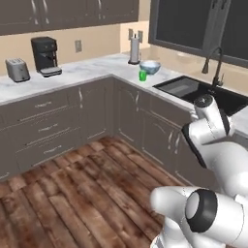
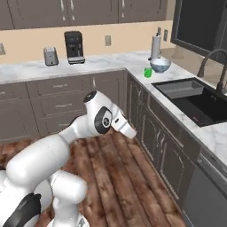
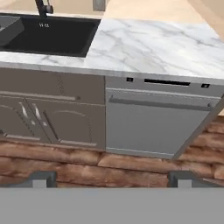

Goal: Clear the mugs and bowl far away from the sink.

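Fingertips (image 3: 39,179) of your gripper (image 3: 112,180) sit at the bottom of the hand view, spread as wide apart as they go, with nothing between them; the claw is released and holds nothing. Just past them you see wood-plank floor (image 3: 131,164), then a grey dishwasher front (image 3: 157,127) with a long bar handle, beside brown cabinet doors (image 3: 48,118). Above that runs a marble counter (image 3: 148,48), and the black sink (image 3: 52,37) lies at the upper left of that view.

From the base views, your white arm (image 2: 95,122) is folded low over the floor, well apart from the counter. Further on, the sink (image 2: 195,99) is sunk into the right-hand run of counter, with a ribbed grey tray insert (image 2: 179,88) in its near-corner end and a dark gooseneck faucet (image 1: 215,65) behind it.

Beyond the sink, towards the corner, you find the green mug (image 1: 142,75) standing upright on the counter, and the pale blue bowl (image 1: 150,67) just beside it, closer to the wall. A paper towel roll (image 1: 134,49) stands just behind the bowl. You cannot make out a white mug.

Farthest off, on the back run of counter, a black coffee machine (image 1: 45,55) and a silver toaster (image 1: 17,69) stand near each other against the wall.
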Controlling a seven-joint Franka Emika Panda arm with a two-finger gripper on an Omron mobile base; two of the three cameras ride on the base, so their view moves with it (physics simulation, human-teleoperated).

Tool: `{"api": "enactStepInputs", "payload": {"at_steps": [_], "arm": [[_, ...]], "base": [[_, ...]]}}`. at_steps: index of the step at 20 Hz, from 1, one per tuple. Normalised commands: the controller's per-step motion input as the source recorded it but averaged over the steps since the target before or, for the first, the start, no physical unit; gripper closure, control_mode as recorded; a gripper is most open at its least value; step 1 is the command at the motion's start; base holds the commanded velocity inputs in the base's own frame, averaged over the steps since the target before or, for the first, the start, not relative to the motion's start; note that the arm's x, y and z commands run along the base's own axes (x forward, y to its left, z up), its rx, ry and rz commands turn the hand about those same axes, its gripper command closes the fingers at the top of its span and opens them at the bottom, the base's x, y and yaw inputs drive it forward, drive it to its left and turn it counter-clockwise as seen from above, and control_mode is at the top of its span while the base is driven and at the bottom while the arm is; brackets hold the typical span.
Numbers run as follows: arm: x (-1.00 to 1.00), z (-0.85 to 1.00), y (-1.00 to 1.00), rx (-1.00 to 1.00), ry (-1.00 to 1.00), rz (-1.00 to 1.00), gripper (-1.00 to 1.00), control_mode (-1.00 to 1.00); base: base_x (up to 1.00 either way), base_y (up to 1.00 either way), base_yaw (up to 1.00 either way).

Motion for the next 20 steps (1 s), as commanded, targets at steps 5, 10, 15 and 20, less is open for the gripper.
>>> {"api": "enactStepInputs", "payload": {"at_steps": [5,10,15,20], "arm": [[0.00,0.00,0.00,0.00,0.00,0.00,-1.00,1.00],[0.00,0.00,0.00,0.00,0.00,0.00,-1.00,1.00],[0.00,0.00,0.00,0.00,0.00,0.00,-1.00,1.00],[0.00,0.00,0.00,0.00,0.00,0.00,-1.00,1.00]], "base": [[1.00,1.00,-0.28],[1.00,1.00,-0.33],[1.00,0.96,-0.27],[1.00,0.86,-0.22]]}}
